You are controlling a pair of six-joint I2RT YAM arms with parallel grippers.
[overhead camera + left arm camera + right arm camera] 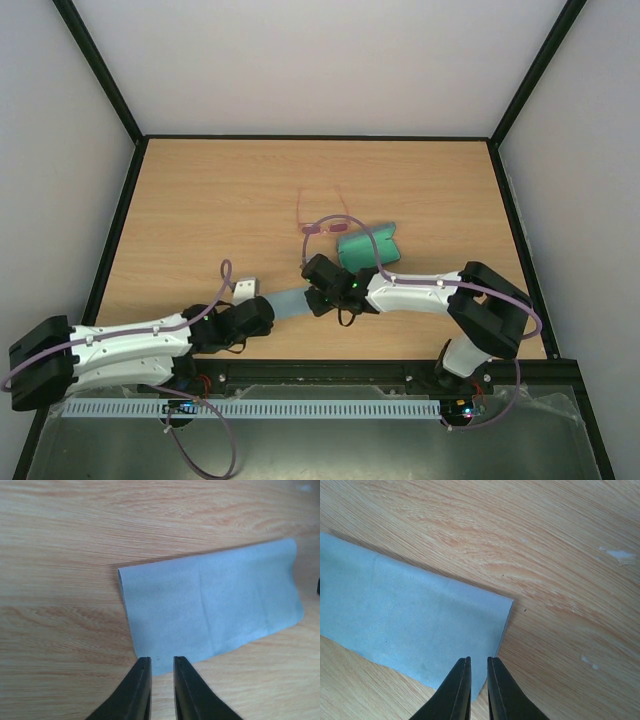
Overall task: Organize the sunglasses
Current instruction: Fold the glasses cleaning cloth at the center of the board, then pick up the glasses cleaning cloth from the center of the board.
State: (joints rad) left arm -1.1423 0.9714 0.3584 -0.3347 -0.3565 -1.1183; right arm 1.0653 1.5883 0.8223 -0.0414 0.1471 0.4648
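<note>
L gripper [161,661]: at 7 o'clock of table [200,200]. Jaws a narrow slit apart, nothing pinched, tips over the near corner of the blue cloth [210,610]. Cloth lies flat on the wood and looks folded, w/ a crease down the mid.

R gripper [479,660]: at the cloth's other end, about table ctr-near. Same state: slit gap, empty, tips above the cloth corner.

Sunglasses [312,228]: on the table just past the R gripper toward 12 o'clock, untouched by either arm. Teal case [368,245] is close by at their 4 o'clock. Can't tell if the case is open.

Risks (judgement):
- Either fingertip could drag or lift a cloth corner if the arm pulls off low, which undoes the fold.
- R arm's lavender cable loops right by the glasses in top view, so a reach may snag or shove them.
- Jaws this narrow would bump the frame rather than straddle it; need to widen first.
- Frame is thin, so a hard pinch on a temple may flex it, and a pinch on a lens may smear it.

Orientation: front bar's long axis runs approx 9–3 o'clock w/ a slight tilt. Temples look unfolded, trailing toward 12. Lenses are on the near side. Small in view, so low confidence.
</note>
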